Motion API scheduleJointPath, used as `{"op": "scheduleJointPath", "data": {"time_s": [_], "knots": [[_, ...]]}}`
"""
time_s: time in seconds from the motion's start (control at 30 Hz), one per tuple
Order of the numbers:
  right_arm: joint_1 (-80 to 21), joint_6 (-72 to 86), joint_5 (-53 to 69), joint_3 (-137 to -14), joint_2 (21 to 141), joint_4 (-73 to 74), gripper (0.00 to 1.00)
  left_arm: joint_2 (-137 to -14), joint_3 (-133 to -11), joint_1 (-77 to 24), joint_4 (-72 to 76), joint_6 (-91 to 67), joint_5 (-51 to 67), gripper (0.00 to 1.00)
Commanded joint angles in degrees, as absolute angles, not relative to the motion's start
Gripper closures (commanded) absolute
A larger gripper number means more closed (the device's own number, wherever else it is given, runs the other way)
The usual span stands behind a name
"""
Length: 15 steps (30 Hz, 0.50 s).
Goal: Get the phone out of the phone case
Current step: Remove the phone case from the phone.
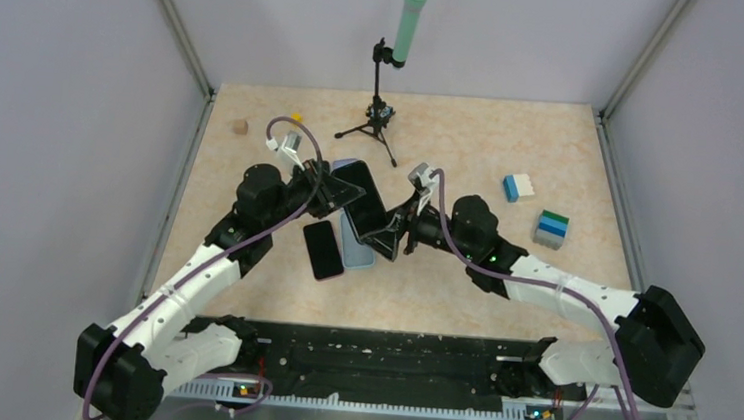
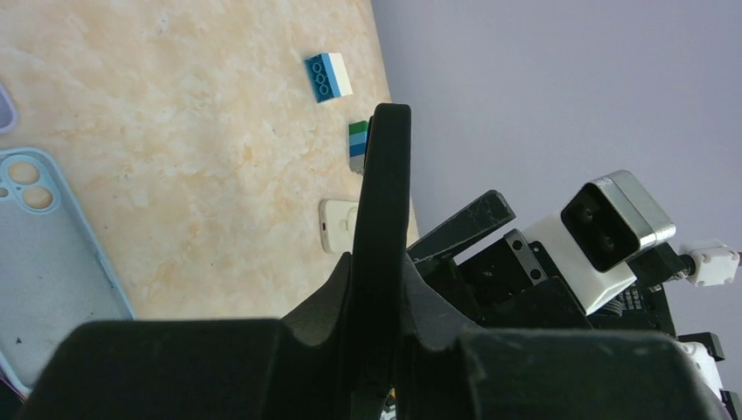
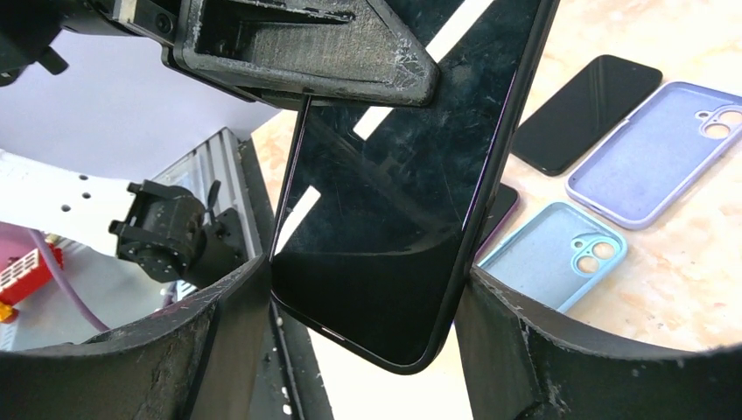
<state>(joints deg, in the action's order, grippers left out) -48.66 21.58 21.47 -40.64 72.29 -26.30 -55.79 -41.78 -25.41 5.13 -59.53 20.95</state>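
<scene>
Clamping the phone [image 1: 359, 194] by its upper part, the left gripper [image 1: 334, 195] held it lifted over the table [image 1: 474, 138], jaws closed on its two faces. The right gripper [image 3: 360, 280] had its fingers spread either side of the phone's lower end, gripping it by its long edges. The left wrist view showed the phone only as a thin dark edge. The right wrist view showed its glossy, scratched black face, and past it a pale blue case [image 3: 551, 254], a lilac case [image 3: 647, 157] and a second black phone [image 3: 586, 109] lying on the table. From overhead the held phone's long axis ran diagonally, far-left to near-right, the near end pointing towards the right gripper.
</scene>
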Motion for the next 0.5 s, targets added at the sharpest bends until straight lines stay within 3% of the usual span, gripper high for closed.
{"op": "scheduleJointPath", "data": {"time_s": [0.0,0.47], "knots": [[-51.75,15.47,18.44,-42.18,75.04,-20.71,0.29,-54.94,-46.24,-26.41,15.22,-66.53,21.71,1.00],[-53.66,12.59,8.55,-43.68,76.64,-14.69,0.27,-54.91,-46.24,-26.46,14.74,-65.96,21.29,1.00]]}}
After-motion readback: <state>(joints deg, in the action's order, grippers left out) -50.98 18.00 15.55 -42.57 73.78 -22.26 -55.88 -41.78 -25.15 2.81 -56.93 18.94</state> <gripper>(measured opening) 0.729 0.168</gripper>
